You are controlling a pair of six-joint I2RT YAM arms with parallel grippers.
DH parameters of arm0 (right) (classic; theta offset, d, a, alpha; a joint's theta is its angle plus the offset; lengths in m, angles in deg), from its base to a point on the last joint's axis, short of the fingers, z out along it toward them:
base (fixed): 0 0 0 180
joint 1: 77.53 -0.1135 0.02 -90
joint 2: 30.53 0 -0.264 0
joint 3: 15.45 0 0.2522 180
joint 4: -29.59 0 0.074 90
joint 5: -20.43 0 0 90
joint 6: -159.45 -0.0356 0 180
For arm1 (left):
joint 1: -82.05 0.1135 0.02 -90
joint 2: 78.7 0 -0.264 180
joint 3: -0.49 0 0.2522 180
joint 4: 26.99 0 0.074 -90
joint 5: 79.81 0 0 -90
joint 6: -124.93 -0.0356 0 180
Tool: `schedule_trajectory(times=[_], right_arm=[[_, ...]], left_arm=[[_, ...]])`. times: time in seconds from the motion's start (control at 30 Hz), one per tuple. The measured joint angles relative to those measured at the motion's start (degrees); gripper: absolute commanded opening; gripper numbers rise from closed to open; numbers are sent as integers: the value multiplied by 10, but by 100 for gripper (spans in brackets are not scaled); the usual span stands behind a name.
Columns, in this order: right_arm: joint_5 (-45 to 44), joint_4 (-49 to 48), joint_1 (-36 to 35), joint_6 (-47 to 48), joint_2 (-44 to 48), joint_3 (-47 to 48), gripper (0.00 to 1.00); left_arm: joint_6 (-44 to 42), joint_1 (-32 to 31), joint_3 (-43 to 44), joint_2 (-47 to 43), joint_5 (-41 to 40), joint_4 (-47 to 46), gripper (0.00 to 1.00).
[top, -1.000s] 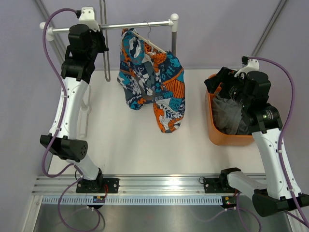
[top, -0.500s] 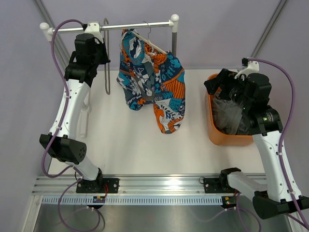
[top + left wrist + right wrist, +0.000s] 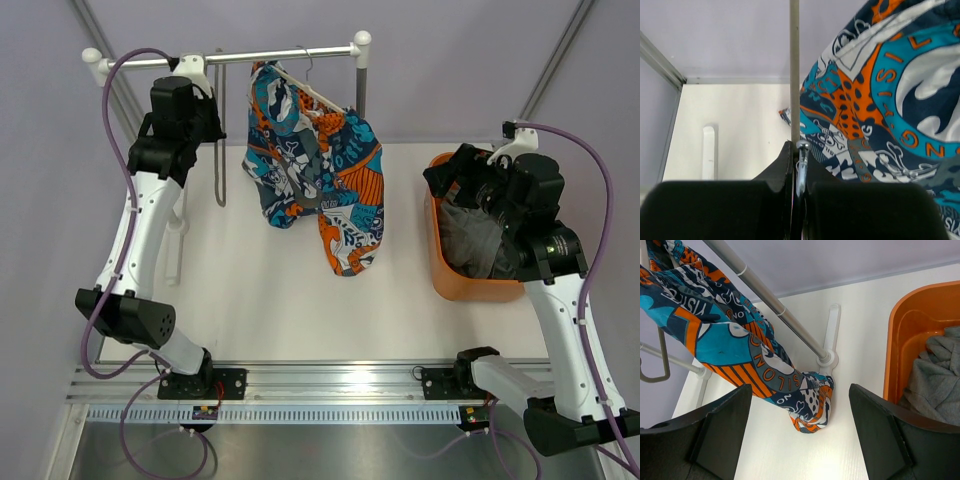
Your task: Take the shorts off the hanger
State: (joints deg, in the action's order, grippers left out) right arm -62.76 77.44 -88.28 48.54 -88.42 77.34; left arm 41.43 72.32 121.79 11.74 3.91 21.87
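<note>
The shorts (image 3: 320,170), in a teal, orange, white and black print, hang on the cream hanger (image 3: 312,90), whose wire hook is over the rack rail (image 3: 280,52). They also show in the left wrist view (image 3: 890,90) and the right wrist view (image 3: 725,335). My left gripper (image 3: 207,118) is left of the shorts, just below the rail. Its jaws (image 3: 799,150) are shut on an empty grey hanger. My right gripper (image 3: 450,175) is wide open and empty (image 3: 800,390), over the left edge of an orange bin, right of the shorts.
The orange bin (image 3: 470,285) at the right holds grey cloth (image 3: 475,235). The rack's right post (image 3: 360,85) ends in a white foot (image 3: 829,355). Its left foot (image 3: 709,150) lies below my left arm. The rack stands close to the back wall.
My left gripper has moved down and slightly right in the top view, taking the empty grey hanger with it. The right arm has barely shifted. The shorts hang as before.
</note>
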Motion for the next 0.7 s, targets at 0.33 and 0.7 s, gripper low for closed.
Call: schedule_trajectory(times=[0.33,0.7], right_arm=[[0,0,0,2,9,-14,88],[25,0,0,3,11,-14,88]], left_arm=[[-1,0,-87,-111,62,89,0],[-3,-1,-232,-257,229,95,0]])
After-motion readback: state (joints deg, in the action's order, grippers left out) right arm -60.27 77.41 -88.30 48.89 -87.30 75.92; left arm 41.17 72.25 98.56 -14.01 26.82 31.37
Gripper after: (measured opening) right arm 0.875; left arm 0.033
